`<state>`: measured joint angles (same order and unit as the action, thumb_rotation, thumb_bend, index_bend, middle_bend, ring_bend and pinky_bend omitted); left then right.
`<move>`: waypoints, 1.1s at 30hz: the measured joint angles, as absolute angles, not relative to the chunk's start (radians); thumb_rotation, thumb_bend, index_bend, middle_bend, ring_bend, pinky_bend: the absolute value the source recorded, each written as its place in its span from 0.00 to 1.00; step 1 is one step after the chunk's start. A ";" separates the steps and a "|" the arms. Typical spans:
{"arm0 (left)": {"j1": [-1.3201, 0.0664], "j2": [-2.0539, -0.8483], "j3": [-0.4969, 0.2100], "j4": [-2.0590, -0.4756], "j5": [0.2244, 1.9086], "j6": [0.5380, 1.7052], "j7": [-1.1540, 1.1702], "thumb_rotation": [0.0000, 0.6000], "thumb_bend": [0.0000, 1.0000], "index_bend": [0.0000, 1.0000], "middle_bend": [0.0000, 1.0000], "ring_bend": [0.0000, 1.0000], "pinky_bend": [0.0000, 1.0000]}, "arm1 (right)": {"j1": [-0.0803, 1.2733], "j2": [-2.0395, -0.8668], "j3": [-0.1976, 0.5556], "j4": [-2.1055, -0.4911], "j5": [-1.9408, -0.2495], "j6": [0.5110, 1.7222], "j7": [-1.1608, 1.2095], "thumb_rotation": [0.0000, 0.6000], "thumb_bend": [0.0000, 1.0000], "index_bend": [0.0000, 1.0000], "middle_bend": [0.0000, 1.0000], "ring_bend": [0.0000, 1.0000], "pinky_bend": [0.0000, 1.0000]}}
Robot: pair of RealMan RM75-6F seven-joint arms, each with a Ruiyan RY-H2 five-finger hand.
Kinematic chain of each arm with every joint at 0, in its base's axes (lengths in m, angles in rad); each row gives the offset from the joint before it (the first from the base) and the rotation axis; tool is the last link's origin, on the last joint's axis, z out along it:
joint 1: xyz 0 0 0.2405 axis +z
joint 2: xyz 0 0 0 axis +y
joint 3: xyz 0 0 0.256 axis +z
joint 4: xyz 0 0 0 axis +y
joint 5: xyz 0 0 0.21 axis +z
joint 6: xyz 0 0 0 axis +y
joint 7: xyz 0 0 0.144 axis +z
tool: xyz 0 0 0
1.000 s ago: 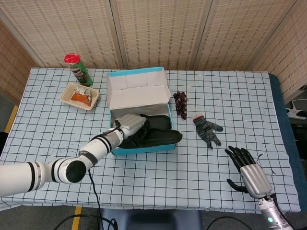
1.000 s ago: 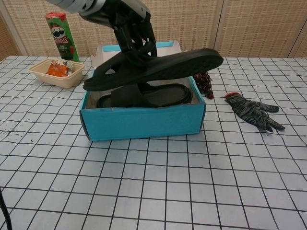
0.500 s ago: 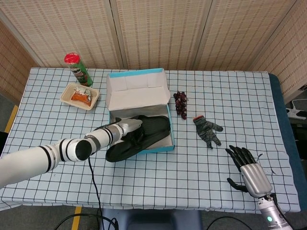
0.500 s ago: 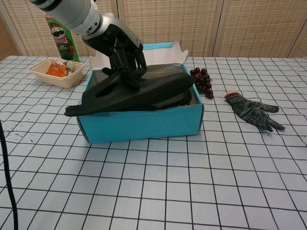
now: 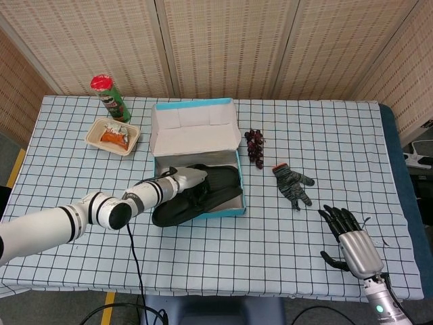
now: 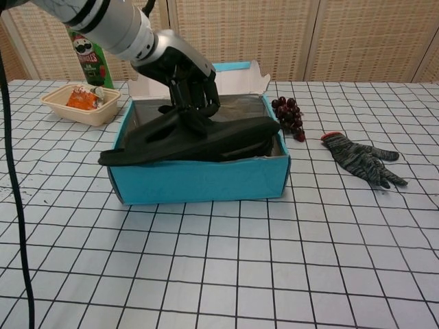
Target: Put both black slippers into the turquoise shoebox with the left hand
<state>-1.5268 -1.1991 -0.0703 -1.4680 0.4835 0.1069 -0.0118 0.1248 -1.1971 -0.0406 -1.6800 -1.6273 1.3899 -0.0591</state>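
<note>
The turquoise shoebox (image 5: 233,211) (image 6: 199,181) stands mid-table with its white lid flap up at the back. My left hand (image 5: 184,181) (image 6: 186,79) grips a black slipper (image 5: 177,210) (image 6: 185,139) by its strap. That slipper lies across the top of the box, its end sticking out over the box's front wall at the left corner. A second black slipper (image 5: 226,181) (image 6: 264,146) lies beneath it inside the box, mostly hidden. My right hand (image 5: 352,238) rests open near the front right table edge, far from the box.
A bunch of dark grapes (image 5: 255,145) (image 6: 289,116) and a striped glove (image 5: 292,184) (image 6: 360,159) lie right of the box. A beige tray of snacks (image 5: 112,136) (image 6: 81,102) and a green Pringles can (image 5: 110,98) (image 6: 87,53) stand at the back left.
My left hand has lowered the held slipper from above the box onto it and swung its end out over the front wall at the left corner. The box shifted slightly. The right hand has not moved.
</note>
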 measured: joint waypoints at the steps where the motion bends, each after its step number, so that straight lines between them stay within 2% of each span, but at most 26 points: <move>1: -1.519 -1.193 -0.084 -1.478 0.509 0.115 -0.018 1.00 0.82 0.70 0.87 0.70 0.74 | 0.125 -1.197 -0.041 -1.680 -1.628 1.389 -0.061 1.00 0.16 0.00 0.00 0.00 0.00; 7: -1.494 -1.163 -0.125 -1.523 0.596 0.146 -0.057 1.00 0.82 0.70 0.87 0.69 0.73 | 0.123 -1.197 -0.039 -1.681 -1.627 1.396 -0.063 1.00 0.16 0.00 0.00 0.00 0.00; 11: -1.490 -1.168 -0.126 -1.522 0.623 0.147 -0.070 1.00 0.81 0.70 0.86 0.68 0.72 | 0.123 -1.197 -0.040 -1.680 -1.628 1.395 -0.063 1.00 0.16 0.00 0.00 0.00 0.00; 17: -1.466 -1.231 -0.127 -1.485 0.684 0.182 -0.099 1.00 0.79 0.70 0.86 0.67 0.70 | 0.124 -1.198 -0.037 -1.677 -1.623 1.395 -0.063 1.00 0.16 0.00 0.00 0.00 0.00; 23: -1.422 -1.287 -0.167 -1.435 0.763 0.196 -0.132 1.00 0.78 0.70 0.85 0.66 0.69 | 0.124 -1.200 -0.033 -1.676 -1.617 1.398 -0.065 1.00 0.16 0.00 0.00 0.00 0.00; 33: -1.368 -1.343 -0.203 -1.366 0.852 0.134 -0.188 1.00 0.78 0.70 0.85 0.65 0.68 | 0.127 -1.203 -0.031 -1.673 -1.610 1.391 -0.071 1.00 0.16 0.00 0.00 0.00 0.00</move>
